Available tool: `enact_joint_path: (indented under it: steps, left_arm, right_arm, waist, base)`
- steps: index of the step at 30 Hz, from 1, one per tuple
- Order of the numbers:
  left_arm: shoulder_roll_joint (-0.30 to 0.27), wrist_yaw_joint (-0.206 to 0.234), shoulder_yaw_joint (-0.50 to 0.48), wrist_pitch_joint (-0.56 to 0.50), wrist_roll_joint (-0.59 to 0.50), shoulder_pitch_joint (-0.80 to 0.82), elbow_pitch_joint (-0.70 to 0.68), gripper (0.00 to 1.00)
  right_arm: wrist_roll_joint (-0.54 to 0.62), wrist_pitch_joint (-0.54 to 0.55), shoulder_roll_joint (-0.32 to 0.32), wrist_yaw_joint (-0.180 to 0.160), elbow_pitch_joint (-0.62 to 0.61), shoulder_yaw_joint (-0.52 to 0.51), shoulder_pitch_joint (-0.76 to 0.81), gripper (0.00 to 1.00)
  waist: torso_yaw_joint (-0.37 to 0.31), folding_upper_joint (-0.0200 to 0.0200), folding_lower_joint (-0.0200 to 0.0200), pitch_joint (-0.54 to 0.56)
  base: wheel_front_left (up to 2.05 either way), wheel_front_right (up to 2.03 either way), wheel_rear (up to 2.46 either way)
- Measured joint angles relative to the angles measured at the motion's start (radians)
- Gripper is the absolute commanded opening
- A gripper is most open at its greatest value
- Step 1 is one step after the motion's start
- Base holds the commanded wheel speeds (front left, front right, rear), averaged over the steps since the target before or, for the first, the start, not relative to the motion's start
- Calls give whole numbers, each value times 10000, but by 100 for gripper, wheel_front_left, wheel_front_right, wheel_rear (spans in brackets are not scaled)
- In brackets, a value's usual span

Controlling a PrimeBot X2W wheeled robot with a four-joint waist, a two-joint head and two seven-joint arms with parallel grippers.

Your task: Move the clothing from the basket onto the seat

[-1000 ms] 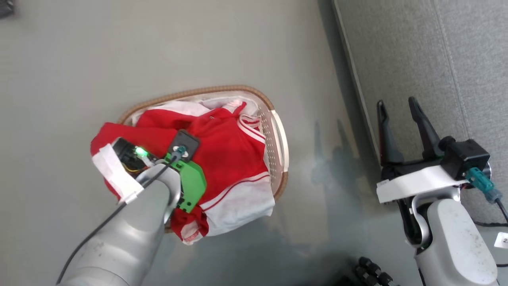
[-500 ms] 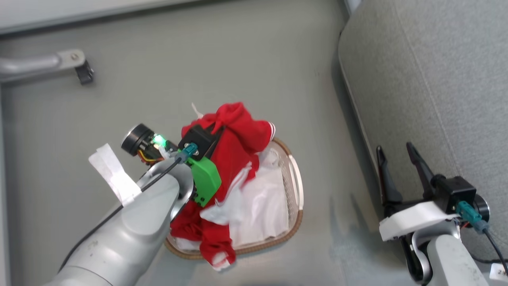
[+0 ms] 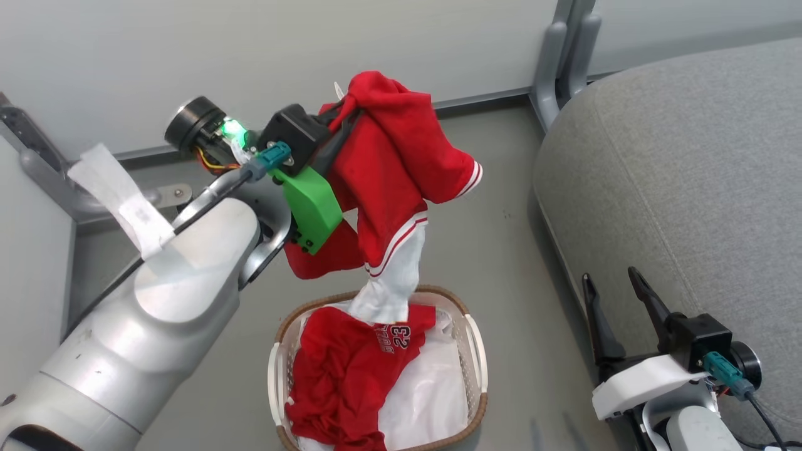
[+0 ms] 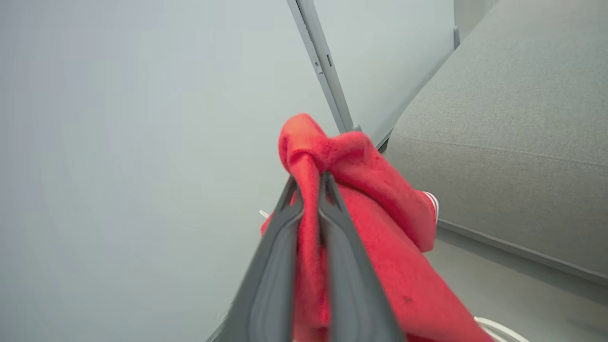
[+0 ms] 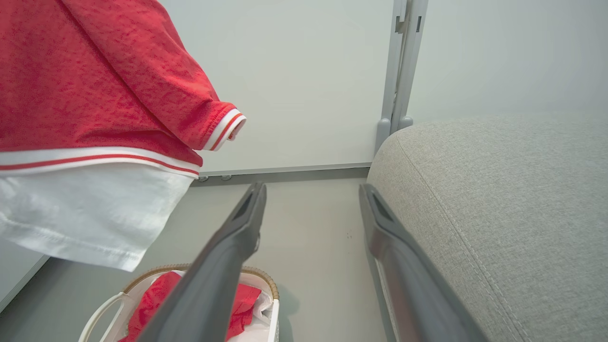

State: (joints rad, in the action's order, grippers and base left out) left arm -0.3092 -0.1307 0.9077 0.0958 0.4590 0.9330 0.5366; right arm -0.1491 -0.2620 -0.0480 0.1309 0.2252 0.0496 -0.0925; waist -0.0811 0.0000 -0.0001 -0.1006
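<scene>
Since 0.5 s ago the left gripper (image 4: 308,185) has lifted a red shirt (image 3: 401,163) out of the basket (image 3: 274,369). The shirt is pinched between its closed fingers, with the white hem dangling over the basket. Another red garment (image 3: 341,376) marked 23 lies inside on a white sheet (image 3: 432,394). The right gripper (image 3: 609,274) is spread and empty, beside the grey seat (image 3: 677,188).
</scene>
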Motion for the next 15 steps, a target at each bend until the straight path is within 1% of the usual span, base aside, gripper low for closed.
enact_joint_path:
  steps: [5,8,13,15]
  left_arm:
    - [-44,98,-199,-378,305,192,-533,0]
    - [-17,259,-336,-552,428,235,-775,0]
    - [88,470,-374,-675,506,273,-913,0]
    - [148,568,-372,-686,506,300,-913,0]
  right_arm:
    - [79,2,0,0,-115,205,-29,100]
    - [86,2,-4,0,-215,422,-95,100]
    - [75,0,-2,0,-268,1150,-370,100]
    - [-125,0,-6,0,-291,1595,-658,100]
  waist:
    - [-99,0,0,371]
    - [-139,0,0,497]
    - [-109,0,0,571]
    - [-102,0,0,589]
  base:
    - [0,0,0]
    - [0,0,0]
    - [0,0,0]
    - [0,0,0]
